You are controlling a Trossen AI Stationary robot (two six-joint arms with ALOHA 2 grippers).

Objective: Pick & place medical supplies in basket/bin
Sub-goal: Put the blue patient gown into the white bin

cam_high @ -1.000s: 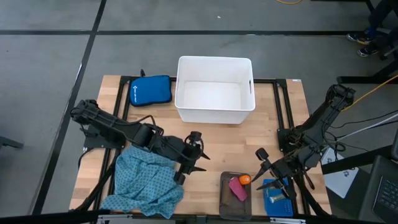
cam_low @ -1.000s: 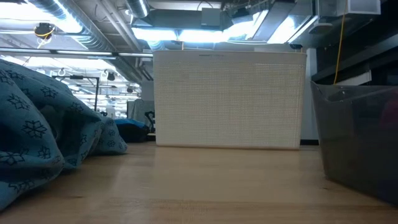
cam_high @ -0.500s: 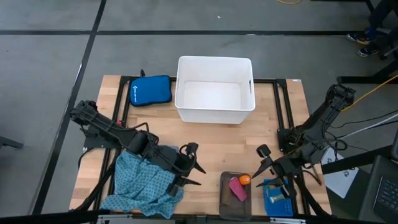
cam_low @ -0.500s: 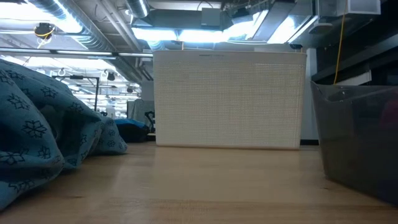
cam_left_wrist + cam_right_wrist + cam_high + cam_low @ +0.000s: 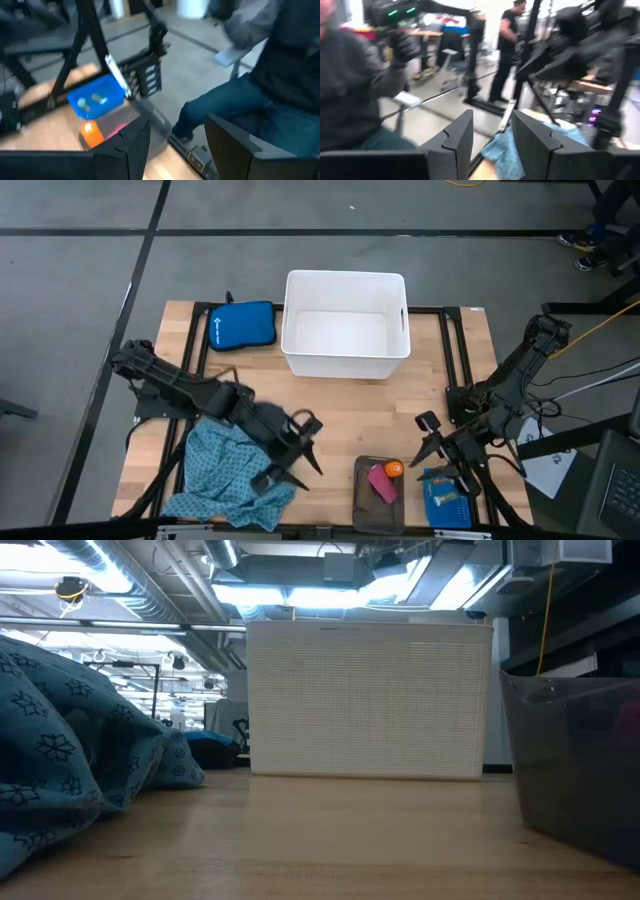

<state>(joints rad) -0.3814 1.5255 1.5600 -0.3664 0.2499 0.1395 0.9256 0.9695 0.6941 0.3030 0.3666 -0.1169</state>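
— Since the earlier look, what shifted?

— Mostly the left gripper (image 5: 292, 452): it has swung down toward the lower middle of the high view, off the edge of the teal-blue dotted cloth (image 5: 232, 473), which sits crumpled at the lower left. The right gripper (image 5: 434, 450) has barely moved, hanging at the lower right just above the small blue ribbed basket (image 5: 447, 507).

— And the claws?

— Both stand apart with nothing between them. The left wrist view shows its two dark fingers (image 5: 131, 145) with a clear gap; the right wrist view shows the same for its pair (image 5: 459, 137).

— Where are the supplies?

— The small pink piece (image 5: 381, 483) and small orange piece (image 5: 393, 469) lie touching in the flat dark-grey tray (image 5: 361, 505), bottom centre-right, just left of the blue basket. Tiny tan pieces (image 5: 92, 101) show inside that basket in the left wrist view.

— The tub?

— The big white tub (image 5: 345, 325) sits at top centre, apart from both arms, with a royal-blue zip pouch (image 5: 241, 325) beside it on the left. Low view: cloth at left, tub wall centre — no gripper in sight.

— Anyone around?

— A seated person (image 5: 270, 95) beyond the table edge.
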